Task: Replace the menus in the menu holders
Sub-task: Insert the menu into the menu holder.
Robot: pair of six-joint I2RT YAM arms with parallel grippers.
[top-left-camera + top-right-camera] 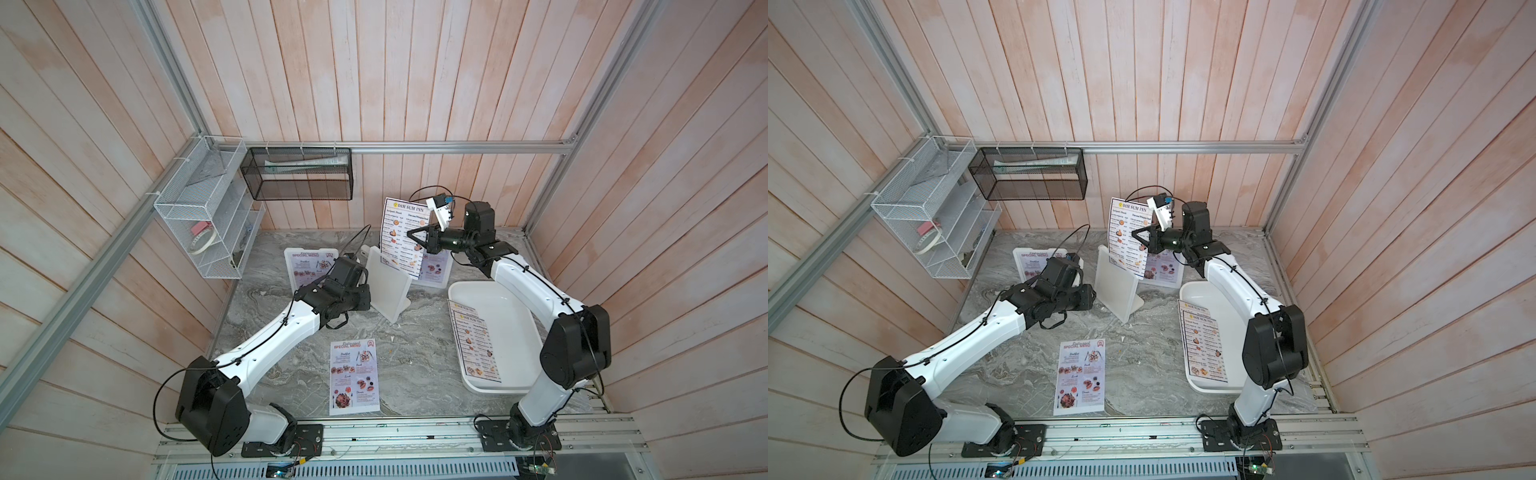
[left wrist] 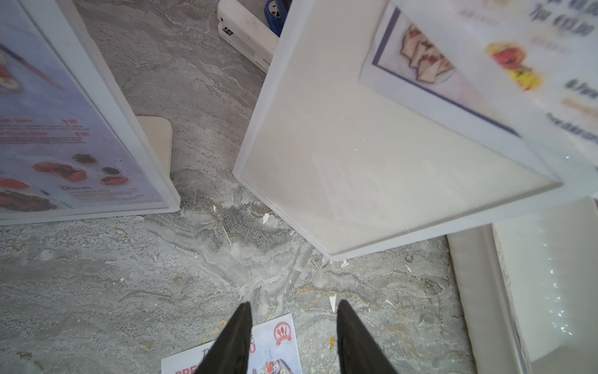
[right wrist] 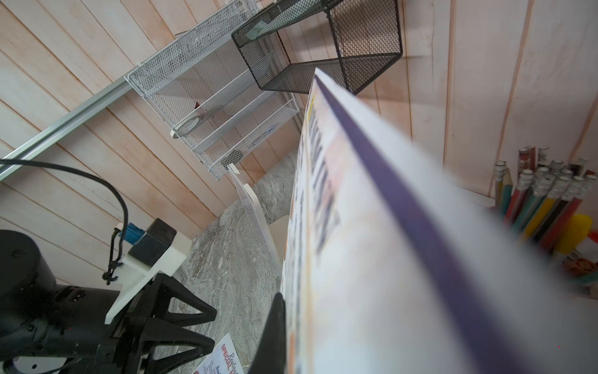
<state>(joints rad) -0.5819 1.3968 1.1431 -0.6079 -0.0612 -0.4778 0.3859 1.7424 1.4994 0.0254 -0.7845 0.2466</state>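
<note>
DIM SUM INN menu (image 1: 395,245) pinched upright in right jaws, at empty holder (image 1: 388,284)

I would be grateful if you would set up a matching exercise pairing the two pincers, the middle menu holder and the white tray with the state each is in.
Things:
1. right pincer
2. left pincer
3. middle menu holder
4. white tray

States:
A. holds two flat Dim Sum Inn sheets
B. open, gripping nothing, over the table
C. shut on an upright Dim Sum Inn menu
D. standing with no sheet inside

Pairs: 1-C, 2-B, 3-D, 4-A.
</note>
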